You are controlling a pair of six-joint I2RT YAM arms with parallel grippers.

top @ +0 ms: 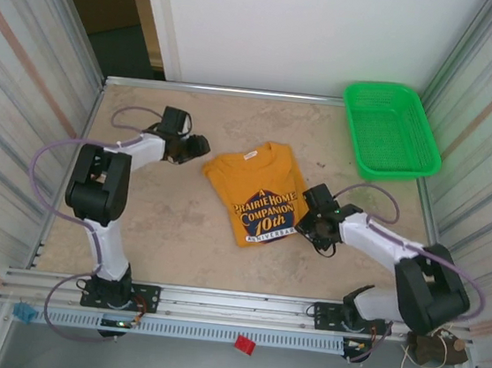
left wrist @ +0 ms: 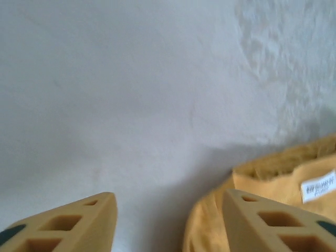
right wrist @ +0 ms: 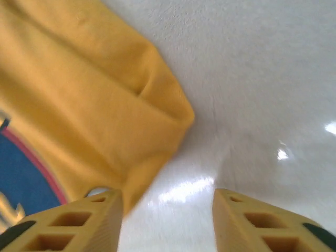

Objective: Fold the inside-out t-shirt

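Lettering on the t-shirt (top: 258, 194) can be read from the top view: a small "A", then "PRAIRIE HOME COMPANION" over two lines, a large "10th" beneath, and a last line too small to make out. The print is dark blue with pale letters. In the right wrist view a piece of it shows at the lower left of the frame as a blue field with a red border (right wrist: 21, 173).

The shirt lies folded into a compact rectangle near the centre of the table (top: 162, 219), slightly turned, with the collar toward the top of the frame. A small white label (top: 251, 156) sits at the collar. In the left wrist view this label (left wrist: 318, 186) appears at the right edge, and its grey writing is too blurred to read.

At the upper left corner of the shirt, the left gripper (top: 198, 148) has its jaws apart, with bare table between them (left wrist: 168, 210) and the cloth (left wrist: 262, 184) beside one finger. The right gripper (top: 312, 216) sits at the shirt's right edge, jaws also apart (right wrist: 168, 197), holding nothing, and a folded corner of the yellow fabric (right wrist: 94, 105) reaches toward one finger.

A green plastic basket (top: 358, 135) stands at the upper right of the table, well apart from the shirt.
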